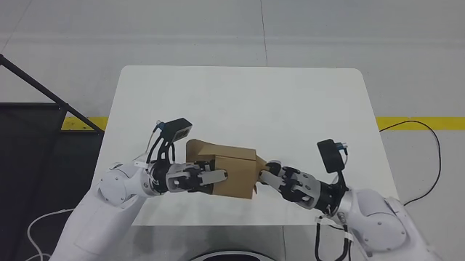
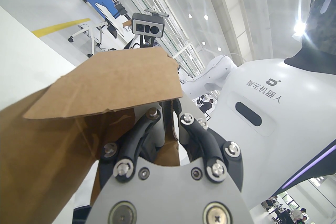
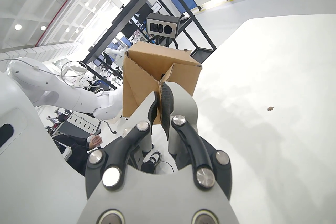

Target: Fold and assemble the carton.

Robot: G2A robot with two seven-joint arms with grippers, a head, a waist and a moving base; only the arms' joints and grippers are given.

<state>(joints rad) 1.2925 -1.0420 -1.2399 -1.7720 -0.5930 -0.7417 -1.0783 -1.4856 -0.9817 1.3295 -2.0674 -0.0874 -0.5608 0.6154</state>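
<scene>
A brown cardboard carton (image 1: 225, 166) is held well above the near part of the white table (image 1: 240, 101), between both arms. My left gripper (image 1: 211, 177) is at the carton's left end, shut on a cardboard wall (image 2: 172, 135), with a loose flap (image 2: 113, 86) standing out over its fingers. My right gripper (image 1: 265, 170) is at the carton's right end, shut on the edge of a flap (image 3: 160, 93). In the right wrist view the carton (image 3: 147, 78) stands open as a box with flaps folded inward at that end.
The table's far half and both far corners are bare white surface. A small brown scrap (image 3: 270, 108) lies on the table. A black frame stand (image 1: 36, 86) is off the table's left side, and a cable (image 1: 429, 159) runs on the floor at the right.
</scene>
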